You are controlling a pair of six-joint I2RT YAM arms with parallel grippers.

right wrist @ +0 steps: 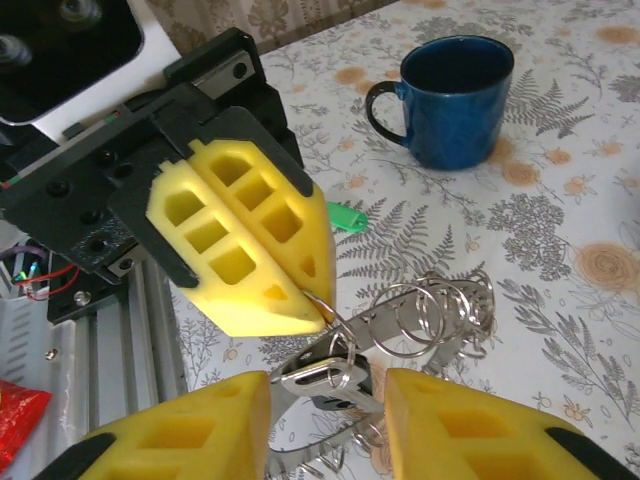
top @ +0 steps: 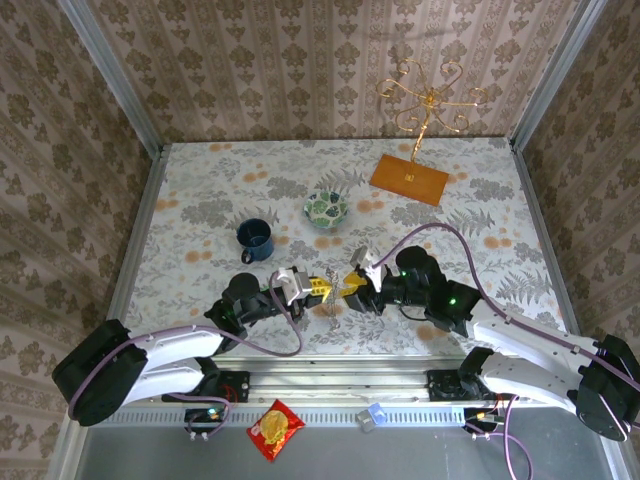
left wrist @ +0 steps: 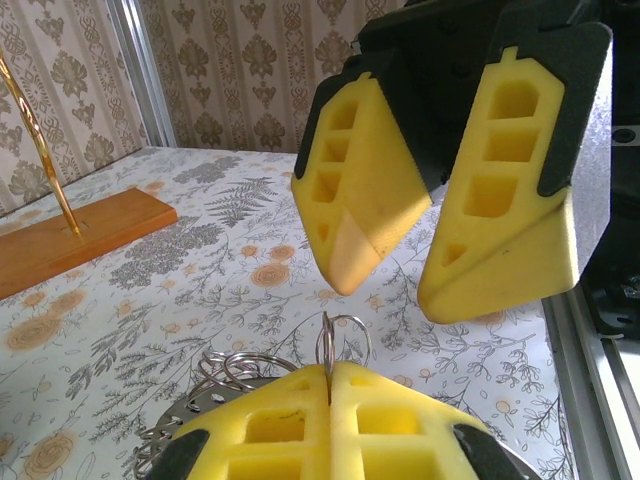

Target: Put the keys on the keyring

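Note:
The keyring (right wrist: 405, 318) (top: 333, 305) is a flat grey metal band carrying several wire loops (right wrist: 445, 305), hanging well above the table between both arms. My left gripper (left wrist: 330, 372) is shut on one small wire loop (left wrist: 342, 345) of it; its yellow fingers (right wrist: 240, 250) also show in the right wrist view. A black-headed key (right wrist: 335, 378) hangs at that loop, between the fingers of my right gripper (right wrist: 325, 388), which is open and touches nothing. The green-headed key (right wrist: 347, 217) lies on the table behind the left gripper.
A blue mug (top: 254, 240) stands behind the left gripper, close to the keyring (right wrist: 455, 100). A green-patterned bowl (top: 326, 209) is farther back. A gold wire stand on a wooden base (top: 409, 179) is at the back right. A red packet (top: 275, 429) lies below the table's near rail.

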